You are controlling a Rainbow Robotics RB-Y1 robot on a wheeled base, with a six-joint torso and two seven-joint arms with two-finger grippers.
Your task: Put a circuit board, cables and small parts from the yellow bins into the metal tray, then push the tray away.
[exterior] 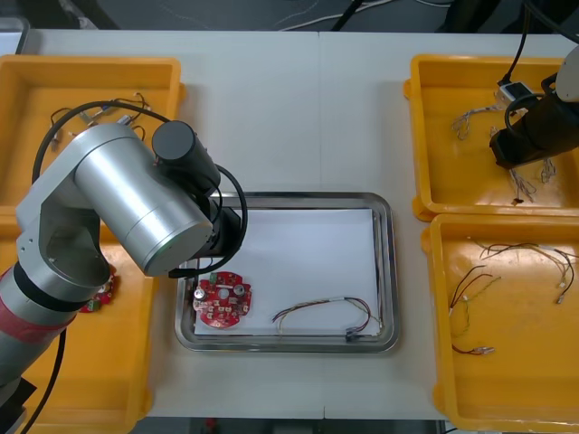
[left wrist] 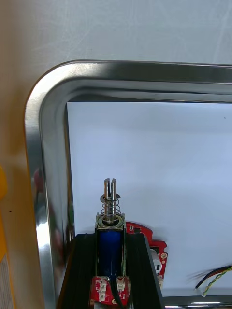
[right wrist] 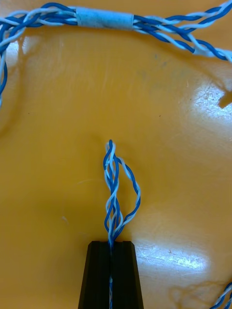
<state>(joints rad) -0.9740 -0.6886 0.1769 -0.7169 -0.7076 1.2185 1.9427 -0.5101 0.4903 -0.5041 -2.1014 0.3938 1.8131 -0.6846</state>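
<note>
My left gripper (left wrist: 110, 237) hangs low over the far left corner of the metal tray (left wrist: 48, 145), shut on a small metal part (left wrist: 110, 227) with a blue body and a spring. Just in front of that part a round red circuit board (left wrist: 155, 247) lies on the tray's white inside. In the front view the left arm (exterior: 136, 199) covers that corner of the tray (exterior: 387, 271), beside the board (exterior: 223, 300) and a red and yellow cable (exterior: 326, 315). My right gripper (right wrist: 110, 245) is down in the far right yellow bin (exterior: 434, 172), shut on a twisted blue and white cable (right wrist: 115, 190).
Another blue and white cable (right wrist: 104, 18) lies across the bin floor beyond the right fingers. The near right bin (exterior: 507, 398) holds thin black and red cables (exterior: 525, 258). The left bins (exterior: 27, 90) hold cables and another red board (exterior: 98, 298).
</note>
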